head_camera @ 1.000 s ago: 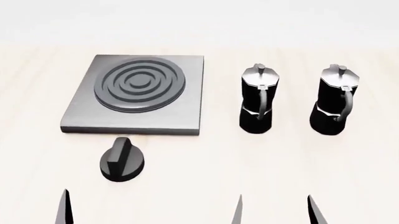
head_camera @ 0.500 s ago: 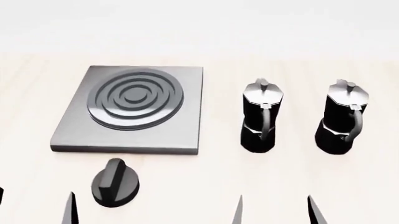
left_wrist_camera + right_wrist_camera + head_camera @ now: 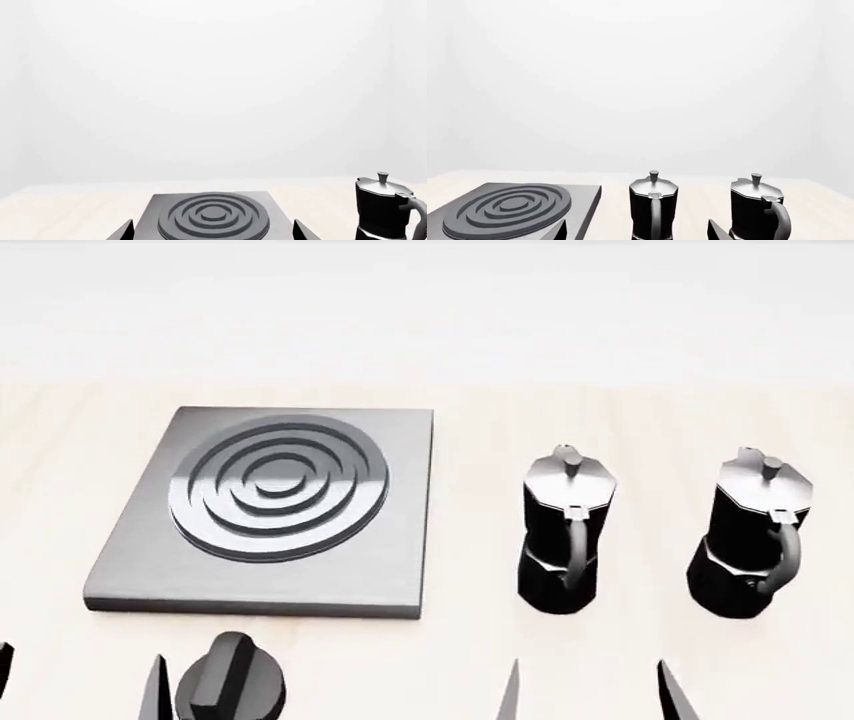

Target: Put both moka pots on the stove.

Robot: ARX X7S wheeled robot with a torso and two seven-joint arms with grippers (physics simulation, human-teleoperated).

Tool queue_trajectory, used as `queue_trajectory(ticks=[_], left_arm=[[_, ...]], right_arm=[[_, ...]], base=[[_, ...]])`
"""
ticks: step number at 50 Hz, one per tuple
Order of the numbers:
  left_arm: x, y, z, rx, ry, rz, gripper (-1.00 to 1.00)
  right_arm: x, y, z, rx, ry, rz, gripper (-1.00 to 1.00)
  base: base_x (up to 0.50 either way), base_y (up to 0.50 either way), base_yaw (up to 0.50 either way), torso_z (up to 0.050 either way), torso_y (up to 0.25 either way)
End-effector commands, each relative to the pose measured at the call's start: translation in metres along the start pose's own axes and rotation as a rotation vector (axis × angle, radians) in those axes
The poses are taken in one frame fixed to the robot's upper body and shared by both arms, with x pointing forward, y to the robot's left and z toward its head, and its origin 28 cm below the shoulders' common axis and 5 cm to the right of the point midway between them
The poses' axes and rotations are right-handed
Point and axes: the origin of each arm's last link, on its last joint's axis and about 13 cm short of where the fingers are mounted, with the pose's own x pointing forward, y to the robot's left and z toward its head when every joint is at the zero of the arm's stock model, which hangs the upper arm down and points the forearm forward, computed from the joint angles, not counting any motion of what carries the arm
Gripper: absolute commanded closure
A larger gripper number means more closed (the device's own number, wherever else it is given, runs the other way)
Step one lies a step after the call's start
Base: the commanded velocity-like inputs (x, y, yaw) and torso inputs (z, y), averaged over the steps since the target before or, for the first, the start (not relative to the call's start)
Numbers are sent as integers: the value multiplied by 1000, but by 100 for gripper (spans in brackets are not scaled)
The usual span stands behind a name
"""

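The stove (image 3: pixel 387 540), a flat grey square plate with a ringed burner (image 3: pixel 278 485), lies on the left of the pale table. Two black moka pots with silvery lids stand upright to its right, the nearer pot (image 3: pixel 566 535) and the far right pot (image 3: pixel 751 538), handles facing me. My left gripper (image 3: pixel 78 690) is open, low in front of the stove's near left corner. My right gripper (image 3: pixel 591 698) is open in front of the pots, short of them. The left wrist view faces the stove (image 3: pixel 213 217). The right wrist view faces the nearer pot (image 3: pixel 654 210) and the other pot (image 3: pixel 757 210).
A squat black round knob (image 3: pixel 230 690) lies on the table just in front of the stove, beside the left gripper's inner fingertip (image 3: pixel 156 692). The light wooden table (image 3: pixel 467 440) stretches back to a plain white wall.
The stove, pots and knob have slid down in the head view as that view shifted. They keep their places on the table. More of the left gripper's fingertips shows at the lower left.
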Motion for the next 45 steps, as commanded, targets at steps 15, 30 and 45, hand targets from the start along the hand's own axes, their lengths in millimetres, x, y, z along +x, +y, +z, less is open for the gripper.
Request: queue_trajectory(ticks=[15,30,45], left_arm=[[-1,-2,1,-3,4,-7,-100],[-1,-2,-1,-3,8,-12,-100],[-1,-2,0,-12,11,-13,-100]], right_arm=[[-1,0,-1,13,1,0,-100],[0,0,0,15,-3,-2,-100],[1,0,-3,-17,11,-6,-100]], base=[[16,0,0,0,1],[0,386,0,0,0],[0,87,0,0,0]])
